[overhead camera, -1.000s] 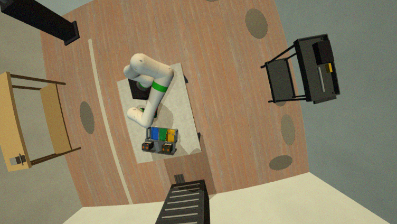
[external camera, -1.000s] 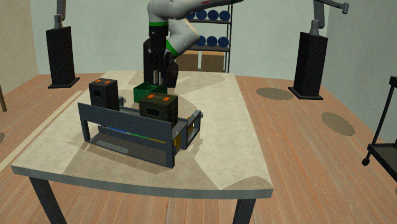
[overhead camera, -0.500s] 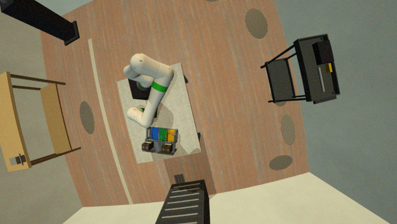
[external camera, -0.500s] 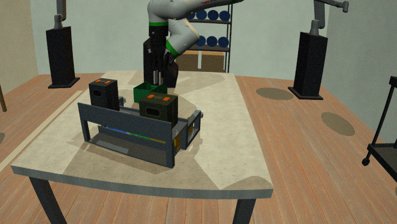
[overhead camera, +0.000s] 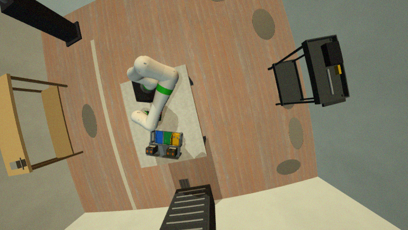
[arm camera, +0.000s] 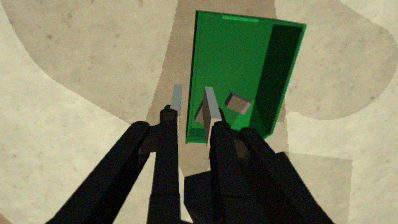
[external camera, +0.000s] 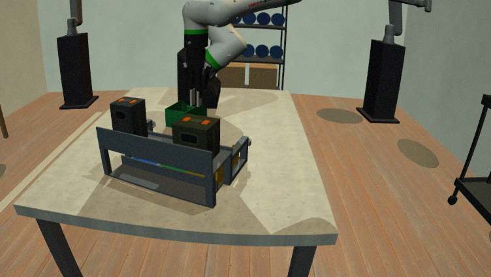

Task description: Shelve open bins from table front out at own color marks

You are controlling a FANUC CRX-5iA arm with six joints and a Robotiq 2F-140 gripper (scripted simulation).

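On the pale tabletop (overhead camera: 190,114) (external camera: 281,192) (arm camera: 45,90), the gripper (external camera: 196,103) (arm camera: 192,97) stands narrowly parted, holding nothing; descending misaligned, its right finger could strike parts inside the green bin (external camera: 174,117) (arm camera: 230,55).

The white, rounded arm (overhead camera: 164,100) (external camera: 223,15) wears green bands (rather smart), with a black gripper (external camera: 196,79) (arm camera: 192,97) and pale fingertips (external camera: 192,97).

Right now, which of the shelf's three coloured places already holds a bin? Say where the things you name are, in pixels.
The yellow place (overhead camera: 176,139): a yellow bin with parts inside sits there; blue and green show none.
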